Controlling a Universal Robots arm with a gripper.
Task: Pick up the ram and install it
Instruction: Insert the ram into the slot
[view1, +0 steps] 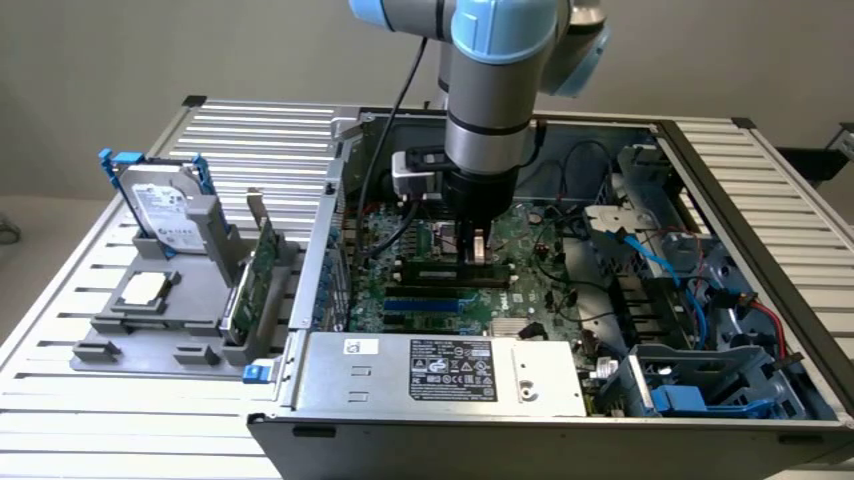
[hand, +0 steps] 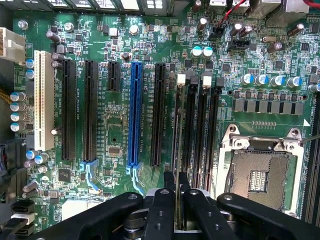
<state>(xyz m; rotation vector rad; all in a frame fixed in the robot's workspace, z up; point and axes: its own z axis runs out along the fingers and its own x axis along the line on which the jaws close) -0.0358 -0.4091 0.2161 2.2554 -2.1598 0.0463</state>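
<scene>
Looking at your exterior view: the arm (view1: 491, 100) reaches down into the open PC case (view1: 561, 300), and the gripper (view1: 474, 245) sits right over the memory slots (view1: 454, 268) on the motherboard (view1: 534, 290).

Wrist view: fingers (hand: 161, 210) are close together, clamped on the ram (hand: 177, 150). You see it edge-on, a thin dark strip running up from between the fingers. It lines up with the leftmost of the black memory slots (hand: 200, 130), farthest from the CPU socket (hand: 260, 172). Can't tell whether it's seated in the slot or just above it.

Blue expansion slot (hand: 134, 115) and the black ones beside it are bare.

Outside the case, on the exterior view's left, the grey fixture (view1: 174, 320) on the slatted worktop (view1: 80, 420) holds a hard drive (view1: 167, 215) upright and a green expansion card (view1: 260, 275) standing on edge.
</scene>
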